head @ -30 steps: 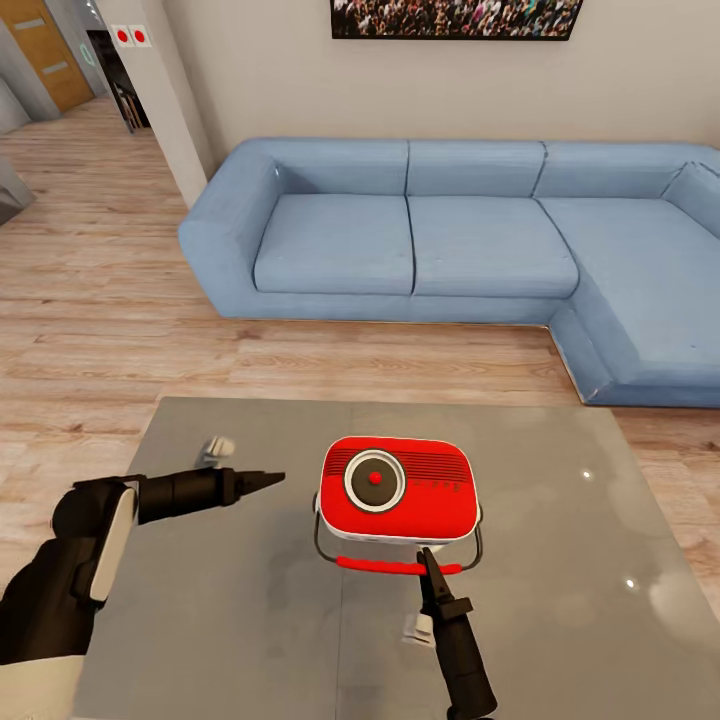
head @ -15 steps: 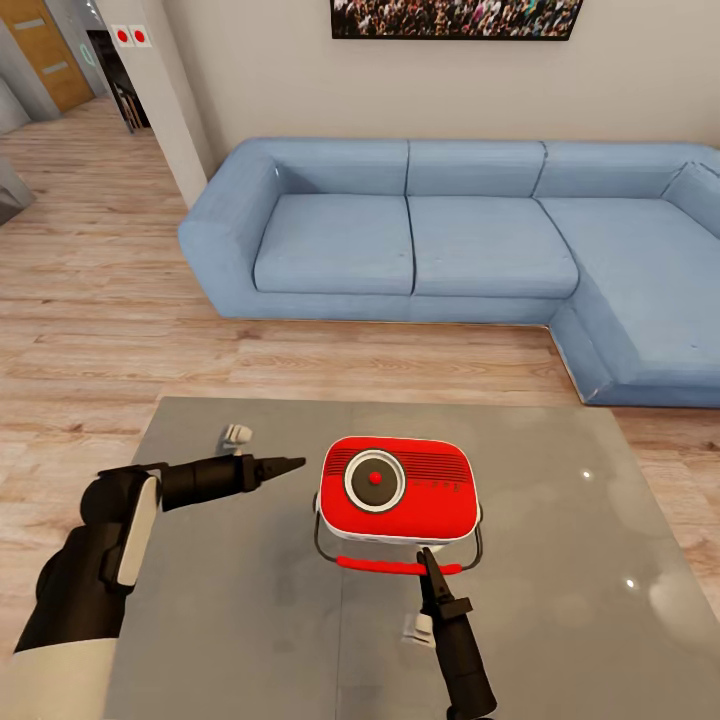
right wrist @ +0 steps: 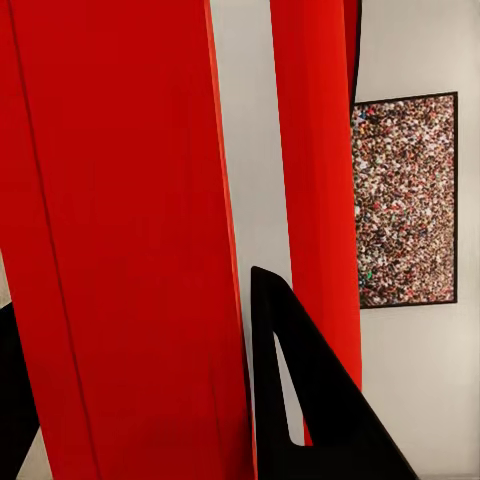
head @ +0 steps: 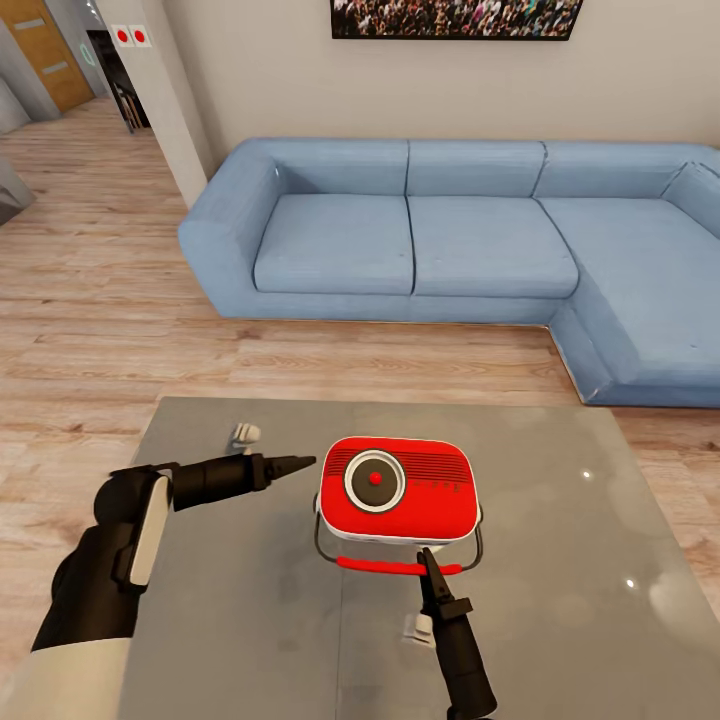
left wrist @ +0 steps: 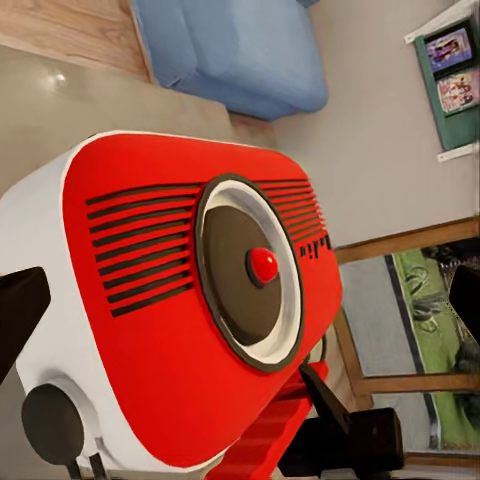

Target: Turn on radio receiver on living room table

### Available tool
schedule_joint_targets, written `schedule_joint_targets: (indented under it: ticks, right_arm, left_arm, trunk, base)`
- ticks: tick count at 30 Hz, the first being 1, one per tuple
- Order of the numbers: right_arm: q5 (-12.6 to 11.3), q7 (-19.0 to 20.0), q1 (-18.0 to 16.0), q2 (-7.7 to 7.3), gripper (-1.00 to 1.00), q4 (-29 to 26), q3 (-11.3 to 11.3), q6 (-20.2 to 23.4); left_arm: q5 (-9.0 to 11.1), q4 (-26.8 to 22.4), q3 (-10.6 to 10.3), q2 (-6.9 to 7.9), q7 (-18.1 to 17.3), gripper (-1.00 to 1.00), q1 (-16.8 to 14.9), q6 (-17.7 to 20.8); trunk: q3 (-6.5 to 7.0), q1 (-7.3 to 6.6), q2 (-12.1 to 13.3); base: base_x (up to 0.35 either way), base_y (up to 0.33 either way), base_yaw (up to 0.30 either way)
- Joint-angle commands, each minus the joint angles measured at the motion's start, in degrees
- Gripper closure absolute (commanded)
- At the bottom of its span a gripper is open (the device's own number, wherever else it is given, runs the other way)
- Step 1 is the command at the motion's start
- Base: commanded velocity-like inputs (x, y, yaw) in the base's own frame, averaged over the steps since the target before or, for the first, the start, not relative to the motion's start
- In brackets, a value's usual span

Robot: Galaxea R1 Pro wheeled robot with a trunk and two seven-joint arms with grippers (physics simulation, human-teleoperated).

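Note:
The red radio receiver [head: 395, 490] is held up above the grey table [head: 560, 560] near its middle, round dial and red knob [head: 375, 478] facing up. It has a white band round its edge and a red handle [head: 385, 566] on the near side. My left gripper [head: 305, 463] points at the radio's left side, a little short of it. In the left wrist view the radio [left wrist: 190, 300] looms close and the fingertips [left wrist: 20, 305] stand far apart, so the left gripper is open. My right gripper [head: 428, 562] is closed on the handle, with the red bar [right wrist: 120, 240] between its fingers [right wrist: 300, 400].
A light blue L-shaped sofa [head: 450, 240] stands beyond the table across a strip of wood floor [head: 100, 330]. A framed crowd photo [head: 455, 18] hangs on the beige wall. A white pillar [head: 160, 100] and a hallway lie at the back left.
My left arm has reached rightwards over the table, bringing its gripper tip closer to the radio's left side. The right arm and the radio have stayed put.

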Motion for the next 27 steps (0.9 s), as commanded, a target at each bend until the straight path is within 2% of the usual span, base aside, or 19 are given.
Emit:
schedule_joint_targets:
  ticks: [1, 5, 12, 17, 27]
  right_arm:
    - [0.2, 0.0, 0.0, 0.00, 1.00, 0.0, 0.0, 0.1]
    - [0.2, 0.0, 0.0, -0.01, 1.00, 0.0, 0.0, 0.1]
    - [0.2, 0.0, 0.0, -0.02, 1.00, 0.0, 0.0, 0.2]
    - [0.2, 0.0, 0.0, -0.02, 1.00, 0.0, -0.1, 0.1]
    - [0.2, 0.1, 0.0, -0.02, 1.00, 0.0, -0.1, 0.1]
  left_arm:
    - [0.0, 0.0, -0.1, -0.26, 0.0, -1.00, 0.0, 0.0]
    - [-0.1, 0.0, -1.1, -1.76, 0.0, -1.00, 0.0, 0.0]
    - [-0.2, 0.0, -5.0, -3.65, 0.0, -1.00, -0.4, 0.0]
    - [-0.1, 0.0, -5.8, -4.26, 0.0, -1.00, -0.5, 0.0]
    - [0.0, -0.1, -6.0, -4.60, 0.0, -1.00, -0.6, 0.0]
  trunk:
    - [0.00, 0.00, 0.0]
    - [0.00, 0.00, 0.0]
    - [0.00, 0.00, 0.0]
    - [0.00, 0.00, 0.0]
    - [0.00, 0.00, 0.0]
  base:
    - [0.000, 0.000, 0.000]
    - [0.000, 0.000, 0.000]
    - [0.000, 0.000, 0.000]
    - [0.000, 0.000, 0.000]
    - [0.000, 0.000, 0.000]
